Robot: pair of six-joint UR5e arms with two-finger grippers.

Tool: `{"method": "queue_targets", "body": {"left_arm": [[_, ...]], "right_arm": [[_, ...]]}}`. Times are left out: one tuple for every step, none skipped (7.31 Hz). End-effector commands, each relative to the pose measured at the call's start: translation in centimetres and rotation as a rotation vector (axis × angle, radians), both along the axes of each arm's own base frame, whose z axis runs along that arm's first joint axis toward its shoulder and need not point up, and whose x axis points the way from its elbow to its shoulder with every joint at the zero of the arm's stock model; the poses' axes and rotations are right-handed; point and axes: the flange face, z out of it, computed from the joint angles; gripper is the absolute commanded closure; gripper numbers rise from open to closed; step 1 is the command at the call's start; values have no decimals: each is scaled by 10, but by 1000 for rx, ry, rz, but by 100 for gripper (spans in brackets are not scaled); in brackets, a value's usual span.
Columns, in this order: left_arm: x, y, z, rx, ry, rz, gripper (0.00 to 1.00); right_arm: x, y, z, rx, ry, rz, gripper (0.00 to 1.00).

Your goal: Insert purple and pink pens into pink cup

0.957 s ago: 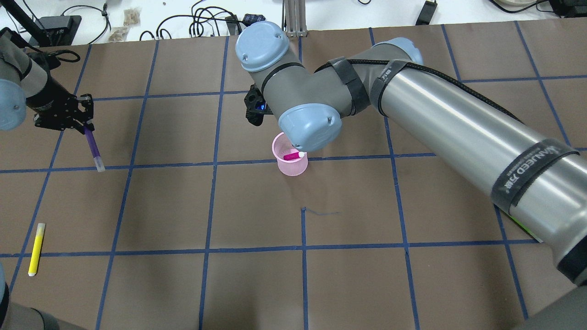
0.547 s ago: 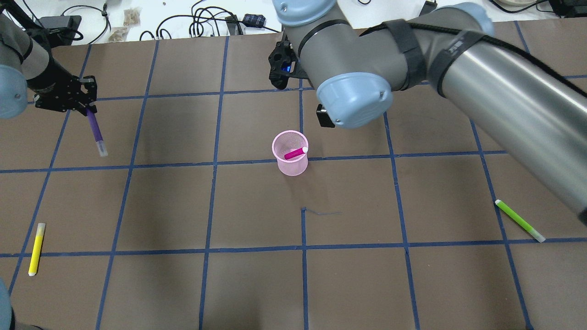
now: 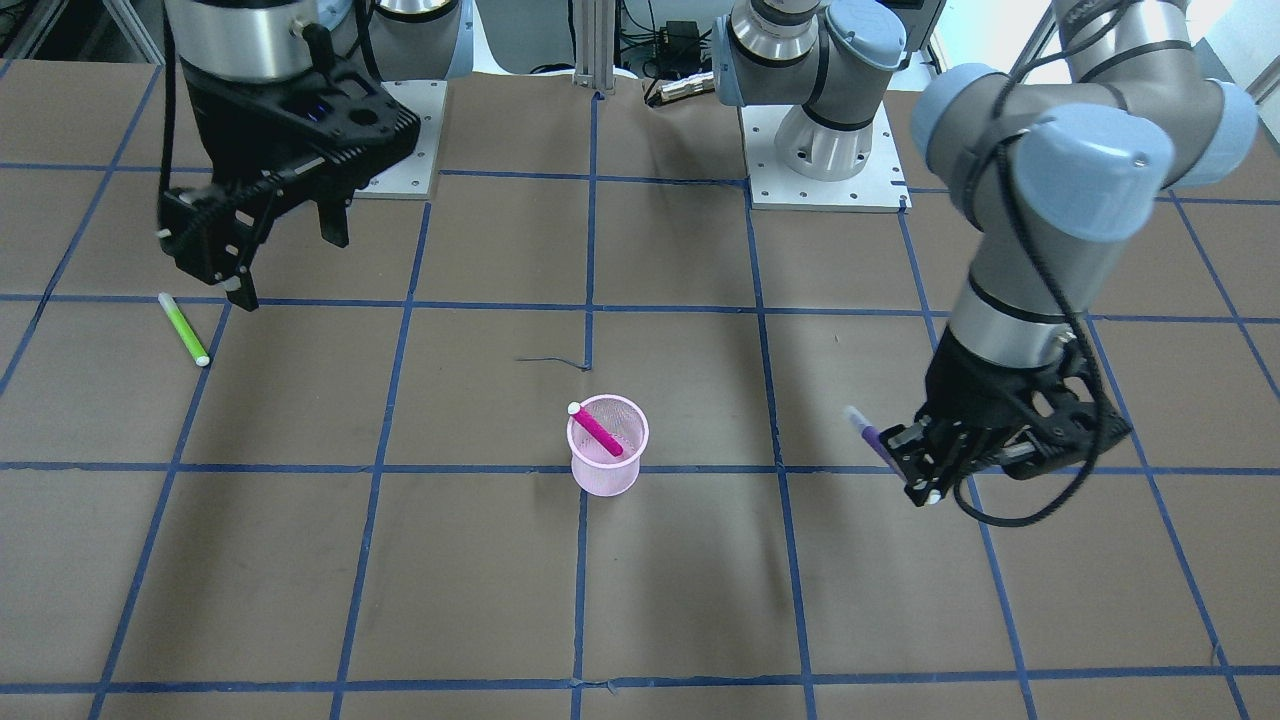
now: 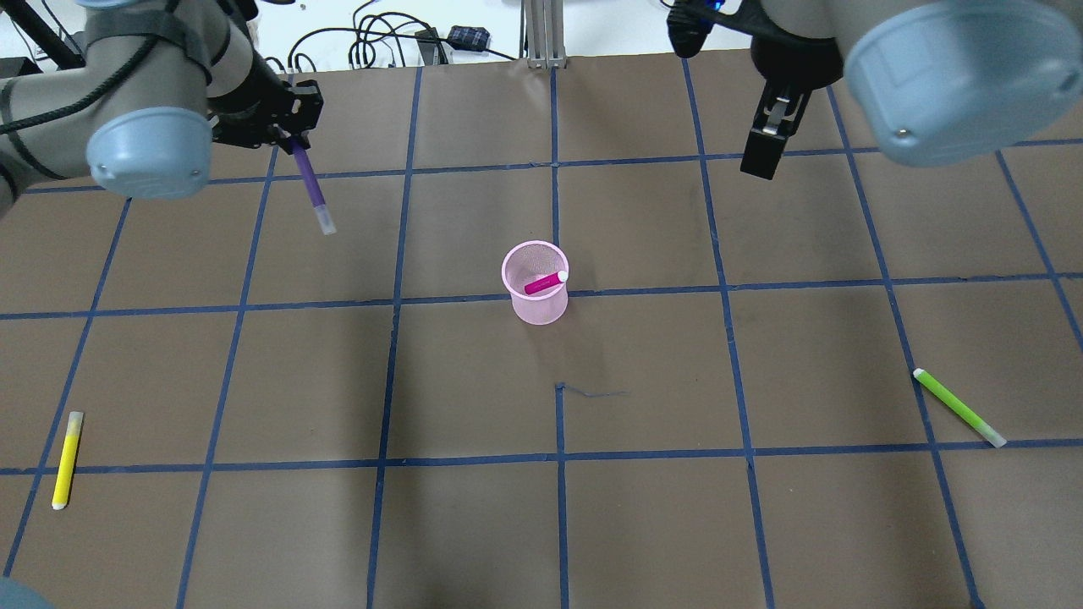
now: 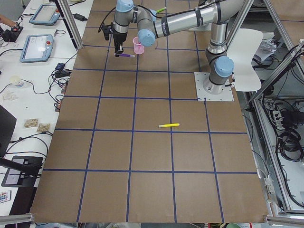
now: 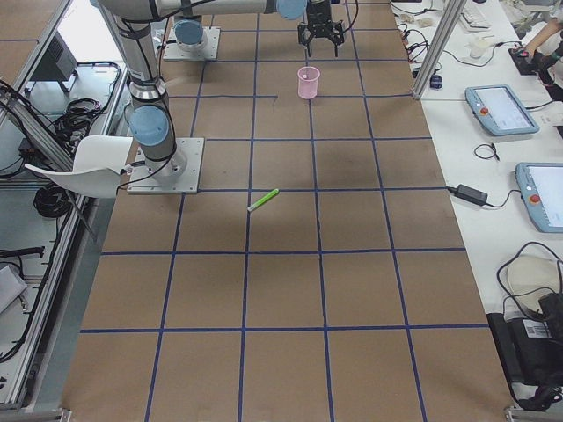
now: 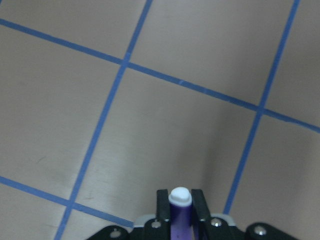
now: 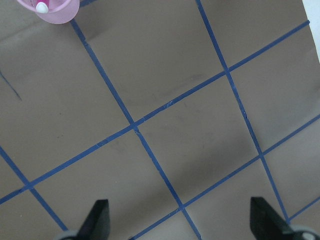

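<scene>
- Front view: the pink pen (image 3: 598,430) is already in the pink cup (image 3: 606,478), leaning on its rim. One pen is done, and three are left. The left claw (image 3: 925,465) is pinched tight on the purple pen (image 3: 862,428), up in the air and well apart from the cup. The right claw (image 3: 288,262) is wide open and has nothing in it.
- Top view: the left arm reaches out, and the purple pen hangs down at a slant. The right arm is high up.
- Left side view: the left arm stretches far along the table (image 5: 152,156).
- Right side view: the cup stands upright.
- Left wrist view: the pen's white tip pokes out between the fingers (image 7: 162,201).
- Right wrist view: nothing sits between the open claw's tips, and the cup peeks in at the top corner.
</scene>
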Motion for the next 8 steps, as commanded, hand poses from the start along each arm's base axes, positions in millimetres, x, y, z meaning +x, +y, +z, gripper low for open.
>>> {"method": "queue_targets", "body": {"left_arm": [[-89, 16, 3, -87, 35, 7, 100], [-120, 26, -5, -79, 56, 10, 100], [-147, 40, -15, -59, 63, -15, 100], [-163, 49, -25, -45, 61, -46, 100], [-179, 58, -29, -55, 63, -73, 100], [-186, 62, -33, -91, 30, -75, 100], [-194, 69, -42, -112, 20, -57, 100], [-205, 75, -49, -140, 31, -63, 100]], "right_arm": [[-11, 16, 8, -29, -57, -179, 0], [-9, 17, 8, -55, -105, -347, 0], [-3, 17, 7, -54, -188, -462, 0], [-2, 13, 6, -69, -219, -504, 0], [0, 11, 7, -70, -255, -531, 0], [0, 13, 6, -74, -287, -695, 0], [0, 14, 7, -83, -312, -820, 0], [-1, 12, 5, -84, -319, -857, 0]]}}
